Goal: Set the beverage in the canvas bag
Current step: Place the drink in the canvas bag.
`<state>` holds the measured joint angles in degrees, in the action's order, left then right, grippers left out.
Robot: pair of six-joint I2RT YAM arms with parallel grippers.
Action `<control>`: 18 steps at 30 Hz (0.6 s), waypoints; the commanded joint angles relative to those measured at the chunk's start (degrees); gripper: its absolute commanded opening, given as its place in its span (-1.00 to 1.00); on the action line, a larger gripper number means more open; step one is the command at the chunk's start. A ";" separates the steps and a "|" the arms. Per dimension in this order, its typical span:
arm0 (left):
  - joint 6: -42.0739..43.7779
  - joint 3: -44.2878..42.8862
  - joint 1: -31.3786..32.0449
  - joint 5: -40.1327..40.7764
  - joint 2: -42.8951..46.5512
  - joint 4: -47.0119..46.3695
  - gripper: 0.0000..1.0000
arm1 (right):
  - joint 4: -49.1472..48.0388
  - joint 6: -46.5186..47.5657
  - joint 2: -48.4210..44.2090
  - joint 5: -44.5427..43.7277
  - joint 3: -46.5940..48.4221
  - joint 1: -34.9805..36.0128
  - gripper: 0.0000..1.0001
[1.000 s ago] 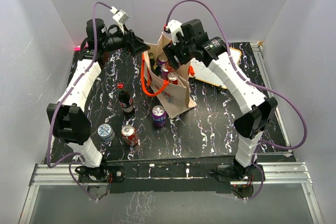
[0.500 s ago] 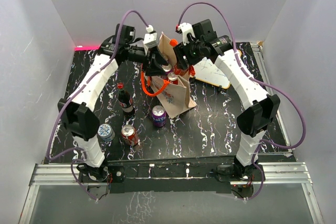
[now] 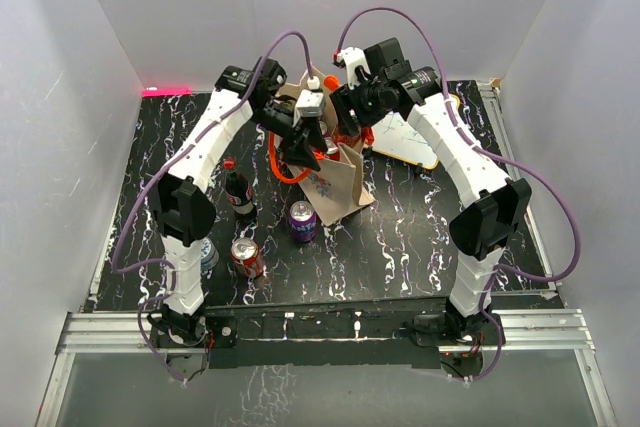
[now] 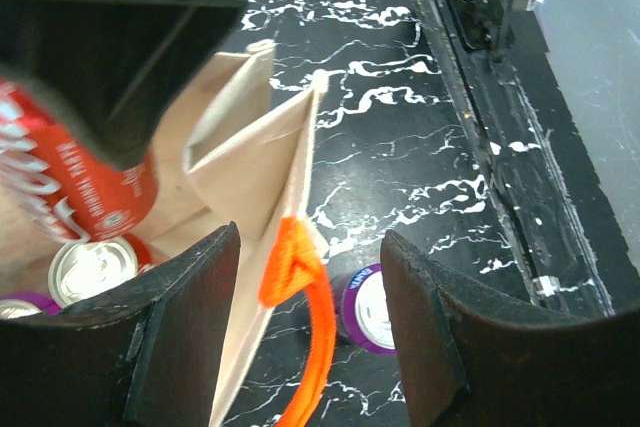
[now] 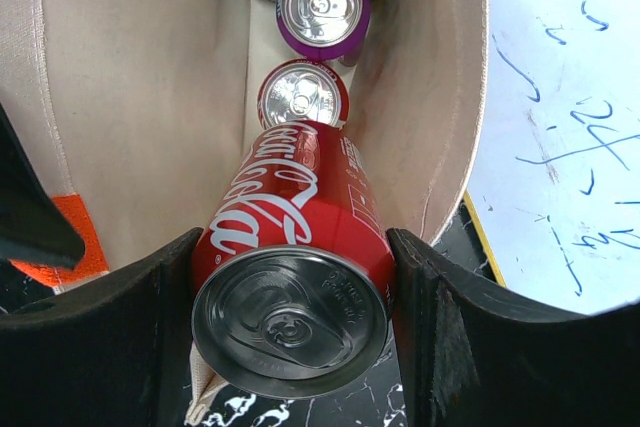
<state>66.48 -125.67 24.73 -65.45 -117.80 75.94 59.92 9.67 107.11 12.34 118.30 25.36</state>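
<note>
Left gripper [image 3: 303, 147] arrived, beige canvas bag [image 3: 338, 187]

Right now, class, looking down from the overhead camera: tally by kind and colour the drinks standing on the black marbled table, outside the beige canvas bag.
Dark cola bottle with red cap: 1
Purple can: 1
Red can: 1
Blue-topped container, mostly hidden: 1
Total: 4
</note>
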 commanded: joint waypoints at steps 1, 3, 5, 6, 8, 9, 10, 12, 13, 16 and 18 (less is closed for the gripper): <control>2.97 3.70 2.07 -0.39 2.66 0.29 0.03 | -5.30 0.17 -2.28 0.51 0.51 -0.30 -0.85; 1.71 5.25 2.45 0.41 2.75 -2.05 -0.10 | -5.34 0.81 -2.62 0.22 -0.14 -0.28 -0.85; 1.94 5.90 2.60 1.26 2.39 -2.42 -0.27 | -5.42 2.01 -3.05 -0.38 -0.92 -0.29 -0.85; 2.33 6.00 2.58 1.48 2.12 -2.33 -0.35 | -5.50 2.81 -3.31 -0.65 -1.37 -0.28 -0.84; 2.53 5.94 2.60 1.90 1.61 -2.26 -0.42 | -5.68 4.65 -3.88 -1.00 -2.17 -0.24 -0.85; 2.65 5.69 2.60 1.94 1.55 -2.14 -0.45 | -5.69 5.59 -4.04 -1.19 -2.46 -0.28 -0.85; 2.65 5.40 2.59 1.83 1.47 -1.92 -0.51 | -5.65 6.59 -4.22 -1.61 -2.60 -0.24 -0.84; 3.01 4.20 2.56 1.80 1.56 -0.67 -0.74 | -5.38 9.09 -4.48 -2.82 -2.59 -0.24 -0.84; 3.72 3.52 2.58 1.83 1.80 0.22 -0.90 | -5.31 10.34 -4.79 -3.46 -2.73 -0.25 -0.85; 7.49 2.98 2.62 1.58 3.33 3.12 -1.00 | -6.04 13.35 -5.78 -5.56 -3.69 -0.23 -0.84; 7.98 4.14 2.60 1.00 5.01 2.91 -1.00 | -6.28 15.24 -6.19 -6.77 -3.82 -0.24 -0.85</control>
<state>70.15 -120.75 27.29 -61.87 -117.47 74.74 59.27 19.03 106.52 9.58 113.71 25.39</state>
